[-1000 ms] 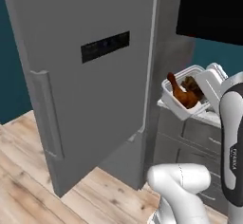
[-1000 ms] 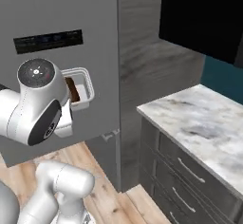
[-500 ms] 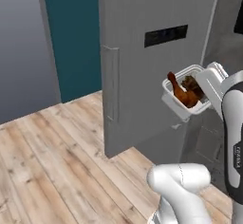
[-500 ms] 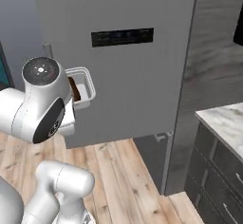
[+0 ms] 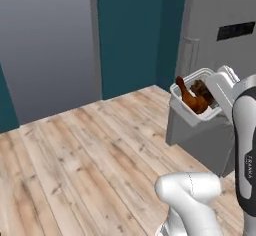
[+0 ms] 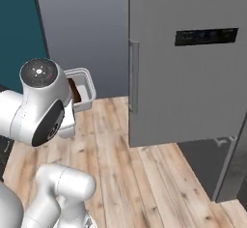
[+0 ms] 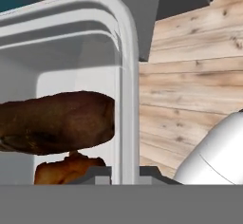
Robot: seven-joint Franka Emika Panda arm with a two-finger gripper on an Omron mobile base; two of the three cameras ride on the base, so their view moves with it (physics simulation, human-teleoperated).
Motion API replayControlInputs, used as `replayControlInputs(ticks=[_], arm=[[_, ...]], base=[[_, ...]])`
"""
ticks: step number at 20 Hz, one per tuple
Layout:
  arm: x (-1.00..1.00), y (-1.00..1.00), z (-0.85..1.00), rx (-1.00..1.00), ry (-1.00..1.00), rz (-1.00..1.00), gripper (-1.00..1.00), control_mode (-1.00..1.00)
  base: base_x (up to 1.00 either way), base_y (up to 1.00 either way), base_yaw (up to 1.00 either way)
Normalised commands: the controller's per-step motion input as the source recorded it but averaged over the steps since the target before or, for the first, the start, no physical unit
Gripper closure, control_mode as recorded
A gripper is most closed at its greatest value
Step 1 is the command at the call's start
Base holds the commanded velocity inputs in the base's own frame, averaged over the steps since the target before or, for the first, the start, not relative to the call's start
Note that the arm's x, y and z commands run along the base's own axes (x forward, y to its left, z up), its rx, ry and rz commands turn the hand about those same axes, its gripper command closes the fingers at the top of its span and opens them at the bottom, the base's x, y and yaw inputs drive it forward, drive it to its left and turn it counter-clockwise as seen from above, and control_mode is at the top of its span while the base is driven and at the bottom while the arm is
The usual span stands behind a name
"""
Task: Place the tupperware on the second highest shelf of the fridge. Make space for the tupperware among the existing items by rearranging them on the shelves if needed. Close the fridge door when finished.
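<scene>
The tupperware point(image 5: 196, 97) is a shallow clear-white box with brown chicken-like pieces, held up in the air and tilted. My gripper point(image 5: 218, 91) is shut on its near wall. In the hand view that wall point(image 7: 124, 76) runs up between the fingertips point(image 7: 97, 173), with the brown food point(image 7: 57, 121) just behind it. The tupperware point(image 6: 83, 89) peeks out from behind my arm's round joint. The fridge door point(image 6: 193, 77), a grey slab with a black display point(image 6: 206, 36) and a bar handle point(image 6: 133, 75), faces me and hides the shelves and the stored items.
Wooden floor point(image 5: 75, 160) spreads out in front of the base. A teal wall point(image 5: 132, 30) and a tall grey panel point(image 5: 45, 40) stand to the left of the fridge door point(image 5: 210, 10). A dark gap point(image 6: 207, 157) opens below the door's right end.
The whole picture has shifted: the camera moved with the base, so the fridge door slid to the right in both views. The tupperware stays in the gripper as before.
</scene>
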Motion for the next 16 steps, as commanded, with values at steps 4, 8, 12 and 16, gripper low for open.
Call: replayControlInputs(ticks=[4, 8, 12, 16], arm=[[0.0, 0.0, 0.0, 0.0, 0.0, 0.0, 1.0, 1.0], [0.0, 0.0, 0.0, 0.0, 0.0, 0.0, 1.0, 1.0], [0.0, 0.0, 0.0, 0.0, 0.0, 0.0, 1.0, 1.0], [0.0, 0.0, 0.0, 0.0, 0.0, 0.0, 1.0, 1.0]], base=[[0.74, 1.0, 0.17], [1.0, 0.85, -0.04], [0.99, 0.58, -0.38], [1.0, 0.65, -0.44]])
